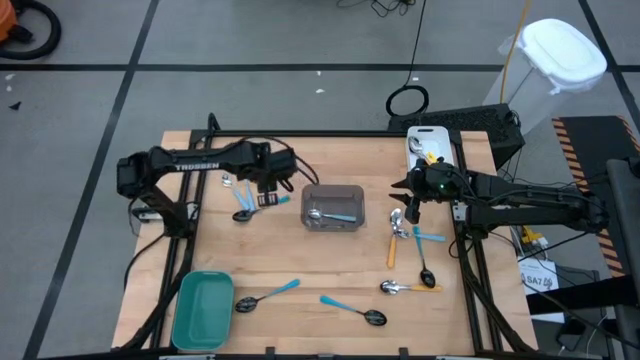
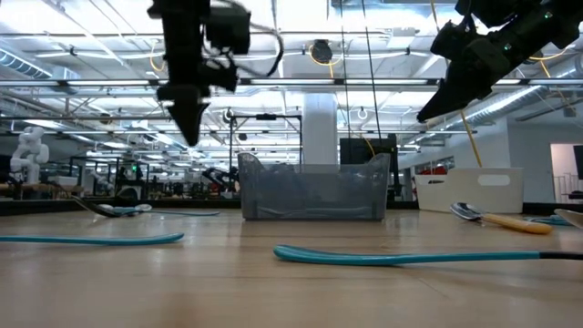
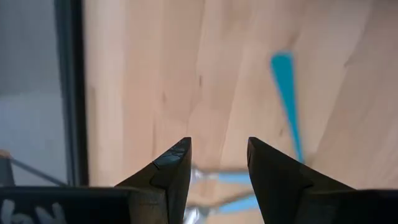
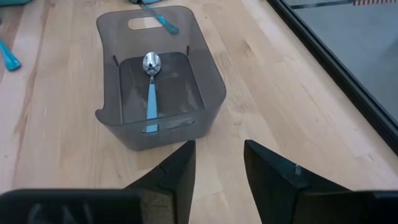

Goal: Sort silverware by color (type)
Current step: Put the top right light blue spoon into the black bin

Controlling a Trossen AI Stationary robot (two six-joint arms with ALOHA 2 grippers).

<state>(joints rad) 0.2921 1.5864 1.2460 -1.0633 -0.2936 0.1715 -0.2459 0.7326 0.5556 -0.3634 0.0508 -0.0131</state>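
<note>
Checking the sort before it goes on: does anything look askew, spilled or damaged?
Nothing stands out. One silver-bowled blue-handled spoon lies flat in the upright grey translucent plastic bin; another spoon lies in the white tray, and the other spoons lie loose on the wooden table. The left pincer and right pincer are open and empty.

I count three containers on the light wooden surface [image 1: 300, 262]: one smoky grey translucent plastic bin [image 1: 352, 192], one teal plastic tray [image 1: 203, 312] and one white tray [image 1: 428, 134]. The bin holds one silver-bowled spoon with a blue handle [image 1: 326, 216]. Two black-bowled, blue-handled spoons lie apart near the front edge: the first front spoon [image 1: 266, 296] and the second front spoon [image 1: 352, 311]. The right-hand cluster of spoons [image 1: 410, 250] has about five, two of them orange-handled. The left-hand cluster of spoons [image 1: 245, 205] has about three.
</note>
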